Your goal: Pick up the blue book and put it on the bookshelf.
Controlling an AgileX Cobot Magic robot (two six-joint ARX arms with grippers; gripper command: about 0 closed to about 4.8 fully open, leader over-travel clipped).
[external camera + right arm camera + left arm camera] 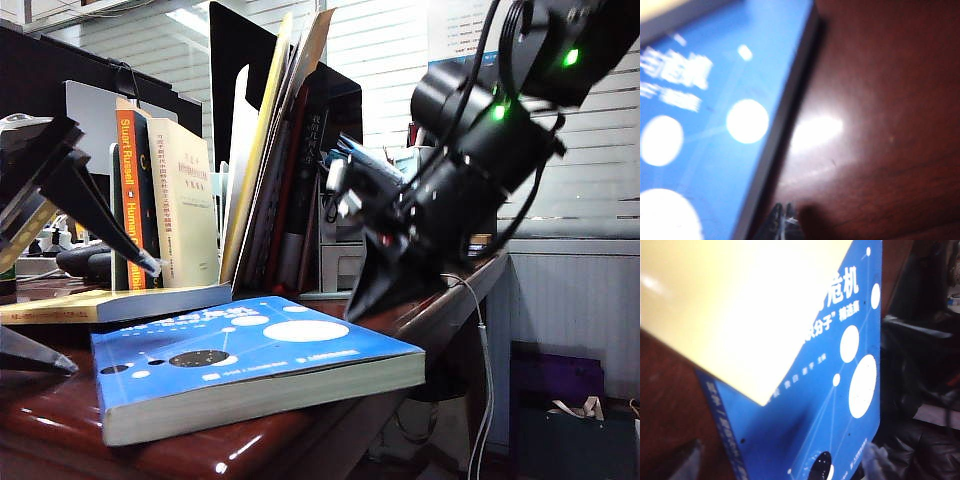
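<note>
The blue book (250, 360) lies flat at the table's front, cover up, white page edges facing the camera. In the left wrist view a pale-yellow paperback's corner lies over the blue book (840, 405). My left gripper (105, 315) is open at the book's left end, its fingers (687, 460) standing to either side of the cover. My right gripper (362, 303) is shut with nothing in it. Its tips (785, 217) are close to the table beside the blue book's (715, 130) right page edge. The bookshelf (240, 150) stands behind, full of upright books.
The pale-yellow paperback (100, 305) lies flat behind the blue book. An orange-spined book (128, 200) and a cream one (185, 210) stand in the rack. The dark wooden table (880, 125) ends at an edge (480, 272) on the right.
</note>
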